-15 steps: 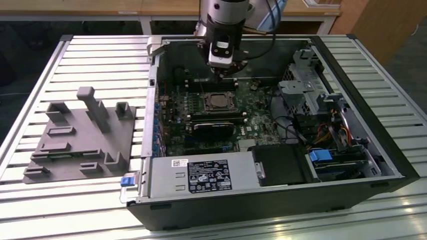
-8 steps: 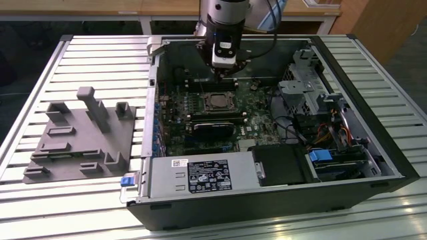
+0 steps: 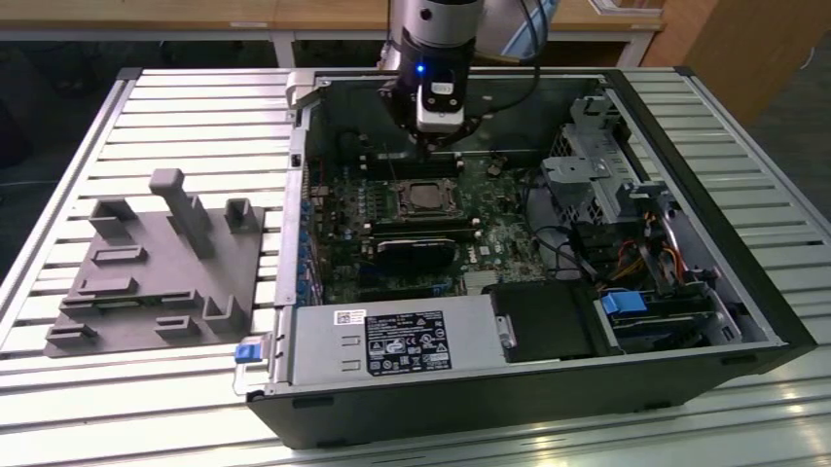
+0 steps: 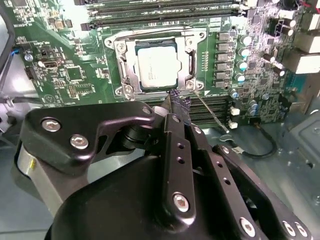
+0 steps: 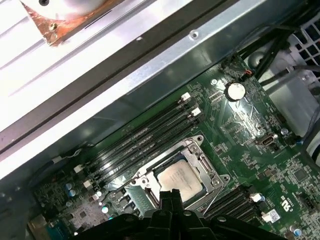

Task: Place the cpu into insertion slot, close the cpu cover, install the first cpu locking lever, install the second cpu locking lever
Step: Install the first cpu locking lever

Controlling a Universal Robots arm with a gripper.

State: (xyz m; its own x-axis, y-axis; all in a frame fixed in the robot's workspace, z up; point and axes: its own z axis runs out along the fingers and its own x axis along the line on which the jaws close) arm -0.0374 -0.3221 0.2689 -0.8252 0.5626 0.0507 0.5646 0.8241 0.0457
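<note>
The cpu [image 4: 157, 65] lies flat in the insertion slot [image 4: 141, 86] on the green board, its silver-grey top showing. The cpu cover [image 4: 131, 64] is down around it as a thin metal frame. A thin metal lever [image 4: 210, 112] sticks out at a slant from one corner of the socket. My gripper [image 4: 177, 102] is shut with nothing between its fingers, its tips just above that socket corner beside the lever. In the exterior view the gripper [image 3: 439, 136] hangs inside the case just behind the cpu [image 3: 418, 197]. In the first wrist view the fingertips [image 5: 170, 197] sit at the edge of the cpu [image 5: 180, 179].
Long black memory slots [image 4: 160, 10] run along both sides of the socket. A black fan housing [image 3: 415, 255] and the silver power supply box [image 3: 389, 341] lie nearer the case front. The drive cage [image 3: 610, 165] stands on the exterior view's right. A grey fixture [image 3: 156, 263] sits on the table.
</note>
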